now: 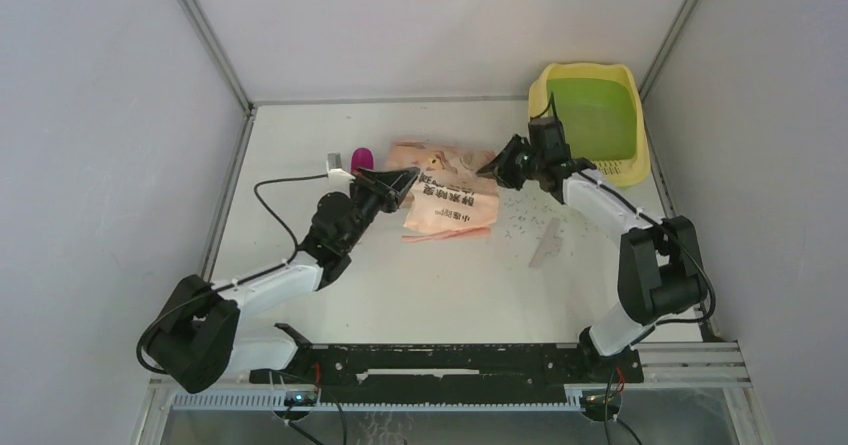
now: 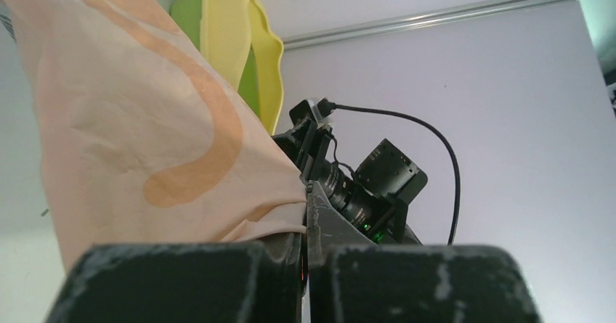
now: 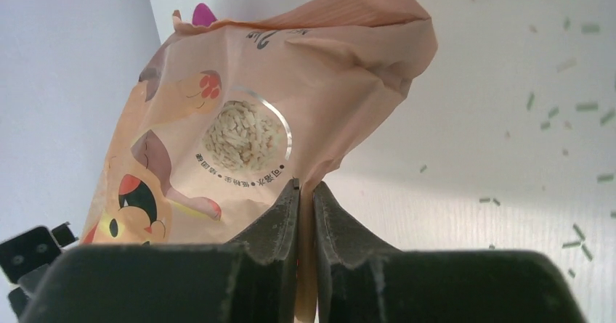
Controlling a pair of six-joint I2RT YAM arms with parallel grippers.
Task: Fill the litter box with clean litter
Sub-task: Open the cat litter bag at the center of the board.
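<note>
— What sort of place is this?
— A robot lab cell: a white bench point(image 1: 420, 295) boxed in by plain grey panels point(image 1: 100, 115) on metal rails point(image 1: 205, 35), cabled arms point(image 1: 270, 283) bolted on.

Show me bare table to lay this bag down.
Widest: the table's near half, between the bag and the base rail. Narrower: behind the bag, left of the litter box. Crowded: spilled litter and a torn strip by the right arm.

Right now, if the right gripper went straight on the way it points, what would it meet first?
The peach-pink bag. The right gripper has its fingers closed on the bag's edge, and the bag's body rises directly ahead; what lies behind it is mostly hidden.
</note>
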